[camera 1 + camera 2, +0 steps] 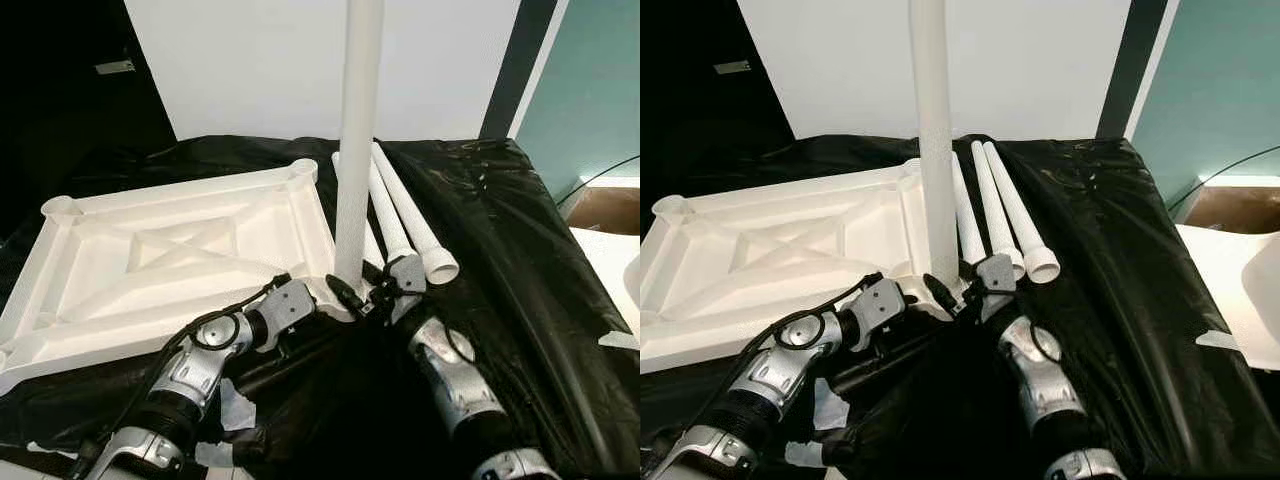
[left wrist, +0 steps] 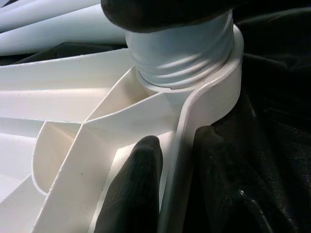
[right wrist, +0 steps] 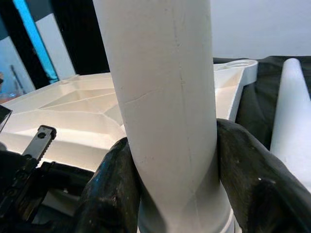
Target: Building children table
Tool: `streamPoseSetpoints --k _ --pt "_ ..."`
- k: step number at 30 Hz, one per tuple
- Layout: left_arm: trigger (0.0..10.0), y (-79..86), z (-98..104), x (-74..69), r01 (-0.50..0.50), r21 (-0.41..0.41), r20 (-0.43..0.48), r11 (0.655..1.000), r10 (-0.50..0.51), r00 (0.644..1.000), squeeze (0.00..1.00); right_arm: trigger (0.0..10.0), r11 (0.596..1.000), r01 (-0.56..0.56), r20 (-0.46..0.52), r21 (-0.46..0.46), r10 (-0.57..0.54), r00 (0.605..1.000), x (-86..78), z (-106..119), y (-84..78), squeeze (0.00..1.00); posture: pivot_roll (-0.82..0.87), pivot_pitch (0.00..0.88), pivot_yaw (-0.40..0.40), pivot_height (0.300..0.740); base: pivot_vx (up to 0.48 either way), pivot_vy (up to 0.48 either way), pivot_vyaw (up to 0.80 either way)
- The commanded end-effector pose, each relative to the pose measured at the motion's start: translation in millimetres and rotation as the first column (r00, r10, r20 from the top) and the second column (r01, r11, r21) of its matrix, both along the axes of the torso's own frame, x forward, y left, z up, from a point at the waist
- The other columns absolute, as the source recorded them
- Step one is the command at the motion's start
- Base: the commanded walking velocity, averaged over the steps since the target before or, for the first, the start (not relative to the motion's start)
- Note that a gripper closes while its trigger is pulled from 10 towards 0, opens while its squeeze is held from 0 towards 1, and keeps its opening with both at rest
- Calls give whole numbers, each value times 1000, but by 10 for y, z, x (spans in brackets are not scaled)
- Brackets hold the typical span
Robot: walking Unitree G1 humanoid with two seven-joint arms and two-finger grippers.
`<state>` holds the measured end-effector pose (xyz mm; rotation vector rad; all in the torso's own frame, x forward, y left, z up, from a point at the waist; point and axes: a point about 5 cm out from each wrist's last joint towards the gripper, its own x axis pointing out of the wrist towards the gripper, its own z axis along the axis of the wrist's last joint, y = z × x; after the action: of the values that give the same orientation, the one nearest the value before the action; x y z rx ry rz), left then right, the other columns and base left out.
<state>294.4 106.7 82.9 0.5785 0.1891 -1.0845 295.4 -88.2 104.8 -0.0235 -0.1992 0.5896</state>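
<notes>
A black sheet [image 1: 480, 230] is covering the bench, filling most of the scene from 9 to 3 o'clock. The white tabletop [image 1: 170, 250] is lying upside down on it at 9 o'clock, ribs facing up. An upright leg [image 1: 358, 130] is standing at the centre, rising toward 12 o'clock, its threaded base sitting in the tabletop's near corner socket [image 2: 194, 77]. Spare legs [image 1: 405, 215] are lying side by side on the sheet just past the upright one, toward 1 o'clock, open ends pointing to the robot.

The right hand [image 3: 170, 179] is reaching in from 5 o'clock and is clenched on the leg low down, one finger [image 3: 112, 189] pressing each side. The left hand [image 2: 177, 189] is coming from 7 o'clock and is grasping the tabletop's rim beside the socket, one finger [image 2: 133, 194] inside the rim, the other outside. Scraps of tape [image 1: 235, 410] are lying by the left arm at 7 o'clock.
</notes>
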Motion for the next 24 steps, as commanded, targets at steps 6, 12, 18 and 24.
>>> streamPoseSetpoints --k 6,12,18,24 --pt "10000 -17 -368 -248 76 81 -160 994 -62 985 0 0 989 148 42 -13 -147 988 56 85 -174 0 79 0 23 740 0 0 0" --pt "10000 -47 -380 -269 77 73 -165 994 -64 984 0 10000 995 78 31 -68 -76 997 62 50 -97 1000 75 0 22 740 0 0 0" --pt "10000 -43 -389 -272 79 76 -165 994 -66 984 0 10000 986 -112 -23 -125 110 994 158 93 -98 0 69 0 24 740 0 0 0" --pt "10000 -63 -395 -285 100 78 -184 992 -84 979 0 10000 875 -392 -119 -285 374 920 253 140 -204 0 68 0 21 740 0 0 0"
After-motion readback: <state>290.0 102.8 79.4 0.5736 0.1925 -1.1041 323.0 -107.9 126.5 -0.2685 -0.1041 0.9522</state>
